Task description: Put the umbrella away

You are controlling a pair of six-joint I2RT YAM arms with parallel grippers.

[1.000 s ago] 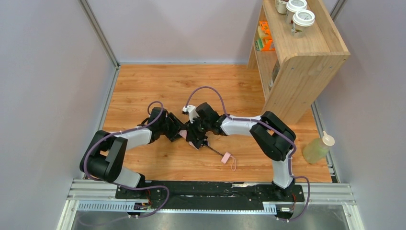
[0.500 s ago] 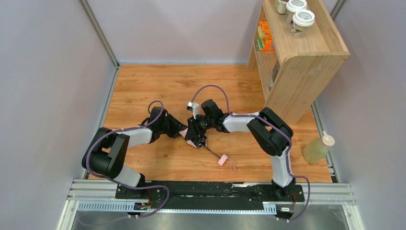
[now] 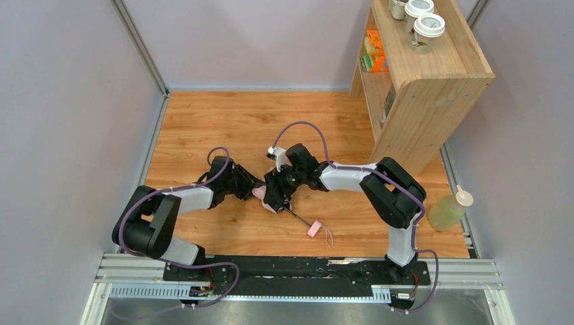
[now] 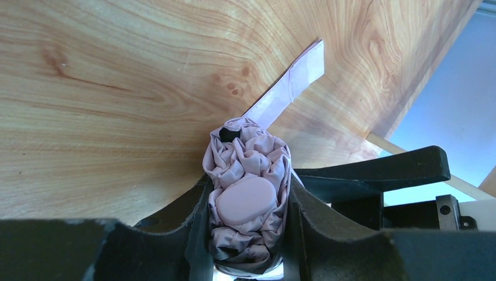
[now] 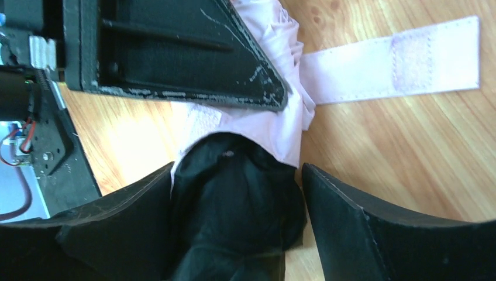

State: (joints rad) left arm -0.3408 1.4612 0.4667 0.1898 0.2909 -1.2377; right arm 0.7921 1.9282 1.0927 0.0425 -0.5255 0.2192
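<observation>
Since a second ago your right arm's elbow has swung outward to the right, and the handle (image 3: pixel 313 229) has slid a little toward the near-left. The umbrella (image 3: pixel 260 193) lies at mid-table (image 3: pixel 203 122), right where your two wrists meet, with its thin shaft (image 3: pixel 298 217) running out to the handle nearer the bases. Your left gripper (image 4: pixel 247 211) is clamped on the crumpled pink canopy (image 4: pixel 248 161), both fingers pressed into the fabric. Your right gripper (image 5: pixel 237 175) stands spread, straddling the black lining (image 5: pixel 234 199), with one finger just clear of it. The strap (image 5: pixel 398 58) lies flat on the wood beside the bundle. Any print on the cups (image 3: pixel 429 27) atop the shelf (image 3: pixel 433 74) is too small to read.
</observation>
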